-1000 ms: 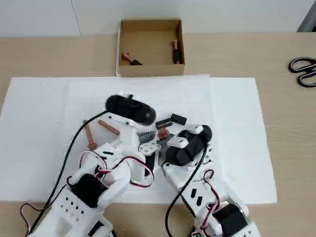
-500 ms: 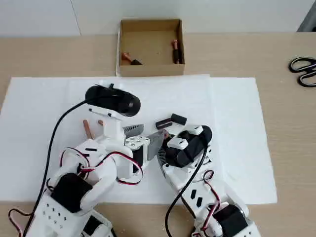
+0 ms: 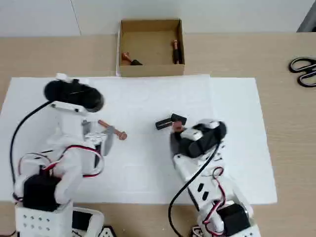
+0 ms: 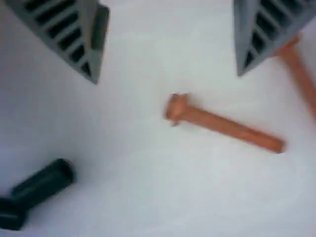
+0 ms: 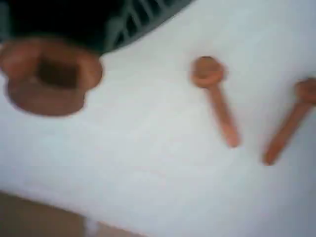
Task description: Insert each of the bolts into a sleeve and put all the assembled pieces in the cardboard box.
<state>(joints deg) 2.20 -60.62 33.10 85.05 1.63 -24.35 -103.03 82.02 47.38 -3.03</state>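
Note:
A copper bolt [image 3: 112,130] lies on the white paper [image 3: 148,163] just ahead of my left gripper [image 3: 105,141]. In the left wrist view that gripper [image 4: 168,74] is open above the bolt [image 4: 224,127]; a second bolt [image 4: 298,74] lies partly behind one finger. Two black sleeves [image 3: 170,121] lie mid-paper, also seen at the edge of the left wrist view [image 4: 42,182]. My right gripper [image 3: 176,129] sits beside them, shut on a bolt whose head [image 5: 49,81] is close to the right wrist camera. The cardboard box [image 3: 150,69] at the back holds two assembled pieces [image 3: 176,51].
Scissors [image 3: 303,70] lie at the table's far right, off the paper. Both loose bolts [image 5: 217,101] appear farther off in the right wrist view. The paper has open room at its right side and between the arms.
My left arm has swung left and back from the centre, away from the right gripper, uncovering a bolt. The right arm shifted slightly right.

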